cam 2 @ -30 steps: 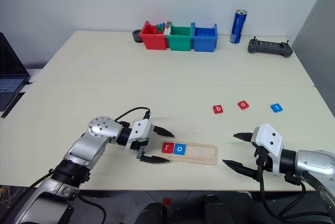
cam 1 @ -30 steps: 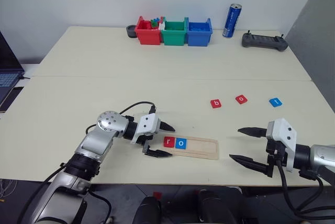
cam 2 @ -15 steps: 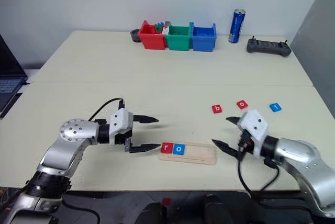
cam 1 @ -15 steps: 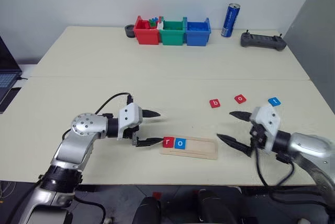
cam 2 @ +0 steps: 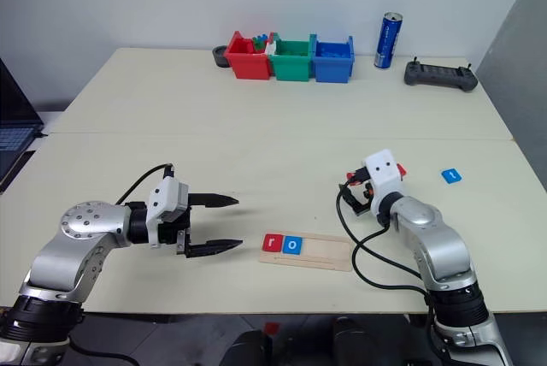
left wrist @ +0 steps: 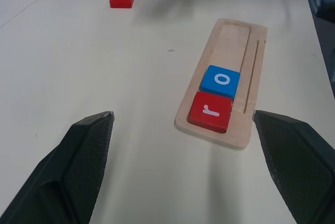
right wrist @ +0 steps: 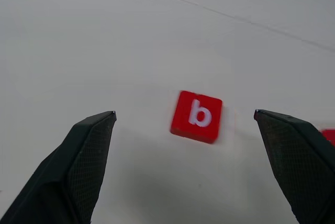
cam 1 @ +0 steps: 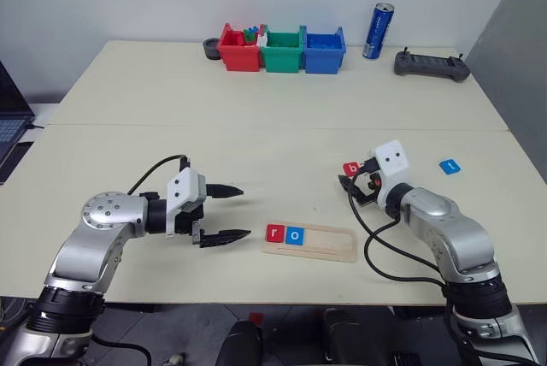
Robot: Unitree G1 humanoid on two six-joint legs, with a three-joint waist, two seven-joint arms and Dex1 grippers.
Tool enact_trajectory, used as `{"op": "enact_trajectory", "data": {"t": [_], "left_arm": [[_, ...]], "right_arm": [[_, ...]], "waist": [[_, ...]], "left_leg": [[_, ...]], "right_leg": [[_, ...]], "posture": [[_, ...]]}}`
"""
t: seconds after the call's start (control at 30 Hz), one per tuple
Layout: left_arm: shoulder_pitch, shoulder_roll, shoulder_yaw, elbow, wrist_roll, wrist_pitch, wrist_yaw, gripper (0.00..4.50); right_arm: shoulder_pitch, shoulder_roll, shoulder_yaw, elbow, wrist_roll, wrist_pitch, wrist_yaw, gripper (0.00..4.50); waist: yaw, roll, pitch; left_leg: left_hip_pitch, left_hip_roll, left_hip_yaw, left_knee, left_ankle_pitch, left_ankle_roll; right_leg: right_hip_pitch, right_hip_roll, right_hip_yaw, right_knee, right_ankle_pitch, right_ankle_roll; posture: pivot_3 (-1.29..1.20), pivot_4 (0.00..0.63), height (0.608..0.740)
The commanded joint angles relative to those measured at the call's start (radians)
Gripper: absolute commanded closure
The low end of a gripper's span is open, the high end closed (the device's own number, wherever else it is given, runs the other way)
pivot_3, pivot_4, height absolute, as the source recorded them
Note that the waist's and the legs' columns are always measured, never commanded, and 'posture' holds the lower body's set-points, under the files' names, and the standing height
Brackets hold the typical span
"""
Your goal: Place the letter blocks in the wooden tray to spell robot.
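The wooden tray [cam 1: 332,243] lies near the table's front edge, with a red r tile [cam 1: 274,232] and a blue o tile [cam 1: 294,234] side by side at its left end. My left gripper [cam 1: 244,210] hovers open just left of the tray, with nothing between its fingers. Farther back, my right gripper [right wrist: 184,112] is open and low over the table. The red b tile [right wrist: 196,116] lies flat between and just ahead of its fingertips, untouched. A blue t tile [cam 1: 449,165] lies to the right. Another red tile [right wrist: 330,136] shows only by its edge beside b.
Red [cam 1: 240,50], green [cam 1: 283,51] and blue [cam 1: 325,51] bins stand in a row at the table's back edge, with a blue can [cam 1: 379,32] and a black controller [cam 1: 432,67] to their right. A laptop [cam 1: 8,118] sits off the left side.
My right gripper has swung from the table's near right edge forward and left to the b tile. My left gripper has drawn back left, away from the tray. Both stay open.
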Motion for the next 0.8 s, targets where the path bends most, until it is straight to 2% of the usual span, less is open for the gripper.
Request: {"op": "enact_trajectory", "data": {"t": [0.03,0.3,0.8], "left_arm": [[-0.013,-0.016,-0.014,-0.075,-0.006,0.027,0.04,0.02],[-0.046,-0.027,-0.04,-0.117,-0.009,0.067,0.077,0.02],[0.026,-0.033,-0.031,-0.087,0.025,-0.029,0.086,0.02]], "right_arm": [[0.042,-0.003,-0.098,-0.159,0.019,0.13,-0.042,0.0],[0.13,0.024,-0.172,-0.364,0.015,0.32,-0.111,0.0],[0.104,0.06,-0.259,-0.421,-0.005,0.389,-0.171,0.0]], "waist": [[0.0,0.0,0.0],[-0.008,0.0,0.0],[-0.008,0.0,0.0]], "left_leg": [[0.0,0.0,-0.001,0.0,0.0,0.0],[0.001,0.001,0.0,0.0,0.0,0.0],[0.001,0.001,0.0,0.0,0.0,0.0]], "right_leg": [[0.0,0.0,0.0,0.0,0.0,0.0],[0.0,0.001,0.0,0.001,-0.001,0.001],[0.0,0.001,0.001,0.001,-0.001,0.001]], "posture": [[0.0,0.15,0.74],[0.0,0.15,0.74],[0.0,0.15,0.74]]}}
